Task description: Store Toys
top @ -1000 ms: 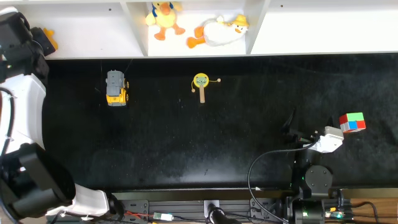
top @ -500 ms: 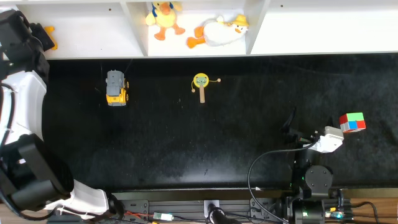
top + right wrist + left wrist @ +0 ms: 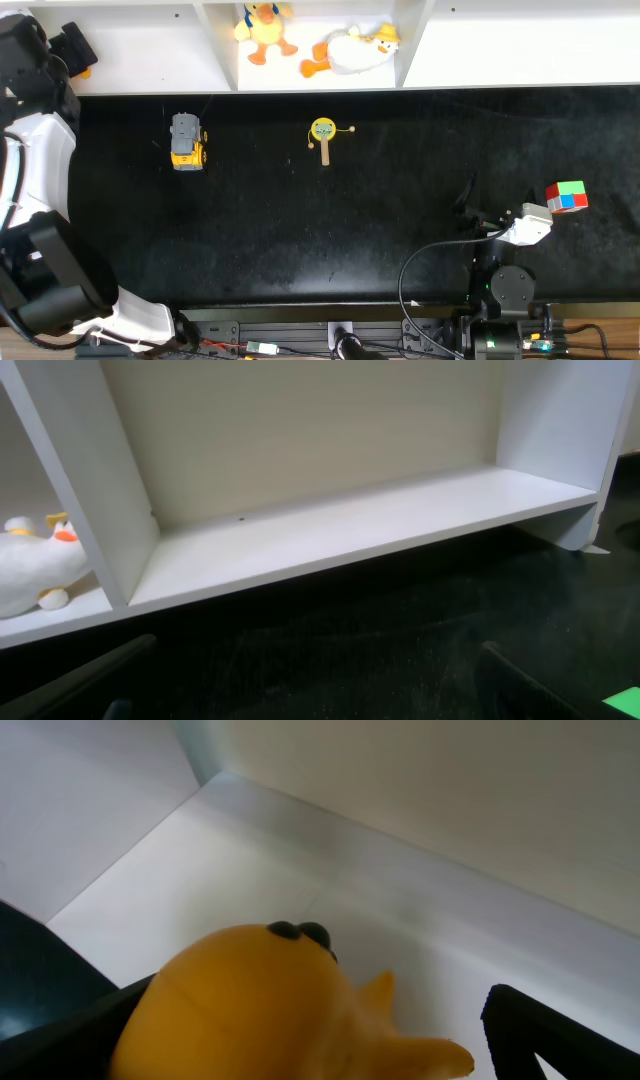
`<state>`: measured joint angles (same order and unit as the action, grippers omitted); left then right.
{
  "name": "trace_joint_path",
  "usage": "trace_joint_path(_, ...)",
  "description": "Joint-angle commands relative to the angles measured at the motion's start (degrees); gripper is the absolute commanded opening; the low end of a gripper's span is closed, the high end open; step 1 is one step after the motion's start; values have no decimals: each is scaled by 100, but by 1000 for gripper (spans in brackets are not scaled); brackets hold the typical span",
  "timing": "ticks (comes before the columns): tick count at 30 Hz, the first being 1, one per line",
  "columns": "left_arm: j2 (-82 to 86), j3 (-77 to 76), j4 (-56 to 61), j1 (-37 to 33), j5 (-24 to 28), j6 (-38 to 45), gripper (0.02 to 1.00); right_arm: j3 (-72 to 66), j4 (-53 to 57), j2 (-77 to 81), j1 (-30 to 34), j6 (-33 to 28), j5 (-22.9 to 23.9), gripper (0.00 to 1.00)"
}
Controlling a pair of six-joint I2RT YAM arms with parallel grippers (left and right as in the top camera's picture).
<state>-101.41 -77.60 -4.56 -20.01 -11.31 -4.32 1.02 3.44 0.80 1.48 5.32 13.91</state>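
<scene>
My left gripper is at the far left, inside the left compartment of the white shelf. It is open around an orange plush toy, which sits between its fingers on the compartment floor. A sliver of the plush toy pokes out beside the gripper. A yellow and grey toy truck, a green rattle and a colour cube lie on the black mat. My right gripper is raised at the right, open and holding nothing.
The middle compartment holds a yellow duck and a white duck. The white duck sits past a divider, and the right compartment is bare. The cube's green corner is at the frame's edge.
The left gripper has opened and let go of the orange plush in the left compartment, and less of the toy shows from above. The right arm has not moved.
</scene>
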Motion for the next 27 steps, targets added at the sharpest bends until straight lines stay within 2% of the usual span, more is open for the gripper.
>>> trace_joint_path(1,-138,-9,96,-17,76,-17,998,-74,-42,-55,4,-17,11,996)
trace_joint_path(22,-46,-9,269,-13,72,-13,998,-74,-42,-55,4,-20,11,996)
trace_joint_path(27,179,9,70,-13,-146,4,998,-74,-42,-55,4,-20,11,996)
